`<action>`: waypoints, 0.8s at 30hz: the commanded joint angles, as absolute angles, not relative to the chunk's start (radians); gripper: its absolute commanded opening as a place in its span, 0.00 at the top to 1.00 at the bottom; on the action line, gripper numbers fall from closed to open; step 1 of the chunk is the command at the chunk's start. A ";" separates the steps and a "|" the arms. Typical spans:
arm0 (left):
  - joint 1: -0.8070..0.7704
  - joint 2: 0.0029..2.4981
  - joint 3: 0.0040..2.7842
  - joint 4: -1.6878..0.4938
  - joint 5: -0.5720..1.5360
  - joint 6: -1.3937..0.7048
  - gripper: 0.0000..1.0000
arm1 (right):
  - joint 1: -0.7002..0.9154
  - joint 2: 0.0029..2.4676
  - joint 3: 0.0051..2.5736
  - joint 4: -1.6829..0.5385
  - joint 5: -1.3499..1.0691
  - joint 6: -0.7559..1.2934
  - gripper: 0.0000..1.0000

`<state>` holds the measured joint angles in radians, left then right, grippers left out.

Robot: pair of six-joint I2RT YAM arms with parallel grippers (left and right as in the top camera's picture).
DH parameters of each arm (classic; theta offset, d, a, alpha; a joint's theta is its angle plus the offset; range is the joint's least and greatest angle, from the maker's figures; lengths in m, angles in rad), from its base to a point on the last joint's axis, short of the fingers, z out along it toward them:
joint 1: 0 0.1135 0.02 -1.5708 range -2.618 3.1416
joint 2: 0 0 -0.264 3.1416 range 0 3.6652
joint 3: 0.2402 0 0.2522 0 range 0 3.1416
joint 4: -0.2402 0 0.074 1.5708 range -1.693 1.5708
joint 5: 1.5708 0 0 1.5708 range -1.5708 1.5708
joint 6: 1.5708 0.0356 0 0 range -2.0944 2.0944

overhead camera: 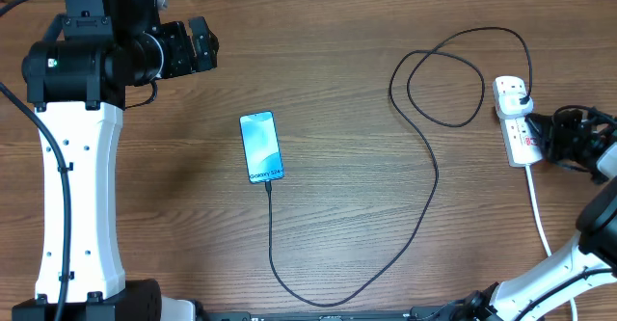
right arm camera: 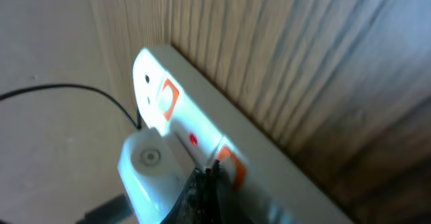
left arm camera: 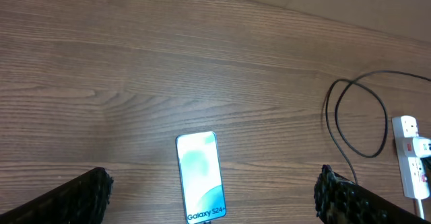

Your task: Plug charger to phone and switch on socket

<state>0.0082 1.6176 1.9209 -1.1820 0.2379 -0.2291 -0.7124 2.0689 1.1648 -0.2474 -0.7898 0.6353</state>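
The phone [overhead camera: 261,146] lies screen-up and lit at the table's middle, and also shows in the left wrist view [left arm camera: 200,177]. The black charger cable [overhead camera: 424,205] has its tip at the phone's near end. It runs forward, curves right, loops, and ends at a plug [overhead camera: 521,95] seated in the white socket strip [overhead camera: 518,136]. My left gripper [overhead camera: 200,46] is open and empty, raised behind and left of the phone [left arm camera: 214,187]. My right gripper [overhead camera: 546,134] is shut, its tips [right arm camera: 209,173] against the strip [right arm camera: 269,163] by an orange switch [right arm camera: 231,165]. A red light [right arm camera: 193,140] glows beside it.
The strip's white cord [overhead camera: 538,210] runs toward the front right edge. A second orange switch [right arm camera: 166,95] sits at the strip's far end. The plug body [right arm camera: 147,167] stands just left of my right fingertips. The cable loop [left arm camera: 357,120] lies left of the strip [left arm camera: 411,158].
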 commanded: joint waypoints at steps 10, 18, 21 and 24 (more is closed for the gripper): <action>0.006 1.623 1.932 -1.178 0.228 -0.213 0.00 | -0.707 2.090 1.114 -0.237 -0.734 0.644 0.96; 0.006 1.623 1.932 -1.179 0.228 -0.213 0.00 | -0.826 2.032 1.156 -0.242 -0.797 0.662 0.96; 0.006 1.623 1.932 -1.178 0.228 -0.213 0.00 | -0.882 1.933 1.161 -0.252 -0.825 0.660 0.96; 0.006 1.623 1.932 -1.178 0.228 -0.213 0.00 | -0.902 1.840 1.161 -0.273 -0.833 0.646 0.96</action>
<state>0.0082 1.6176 1.9209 -1.1820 0.2379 -0.2287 -0.8886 1.9957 1.1507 -0.2707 -0.8043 0.6579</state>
